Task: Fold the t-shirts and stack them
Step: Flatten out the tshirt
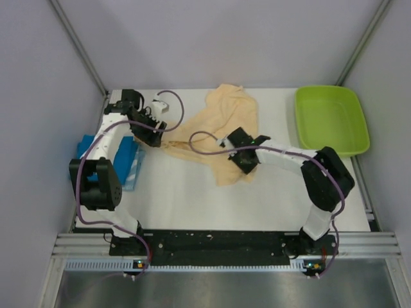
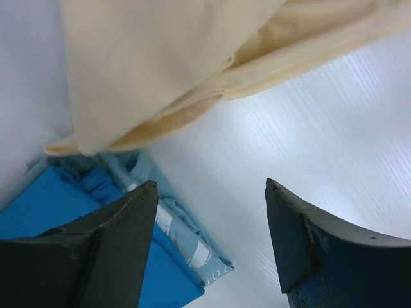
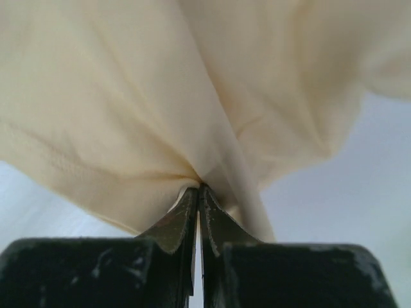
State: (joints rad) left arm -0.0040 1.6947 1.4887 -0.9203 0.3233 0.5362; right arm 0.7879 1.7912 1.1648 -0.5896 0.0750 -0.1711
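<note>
The pale peach-cream t-shirt (image 1: 228, 119) lies crumpled and partly lifted at the middle of the white table. My right gripper (image 1: 231, 149) is shut on a pinch of its cloth; in the right wrist view the shut tips (image 3: 198, 190) hold the shirt (image 3: 160, 96), which drapes from them. The blue t-shirt (image 1: 131, 167) is a folded square at the left edge, partly hidden by my left arm. My left gripper (image 1: 156, 140) is open and empty next to the peach shirt's left edge. In the left wrist view its jaws (image 2: 212, 212) stand wide over bare table, with the peach shirt (image 2: 154, 64) above and the blue shirt (image 2: 58, 212) at lower left.
A lime-green plastic tray (image 1: 331, 122) sits at the back right corner. Grey walls and metal posts close in the table at back and sides. Purple cables loop over both arms.
</note>
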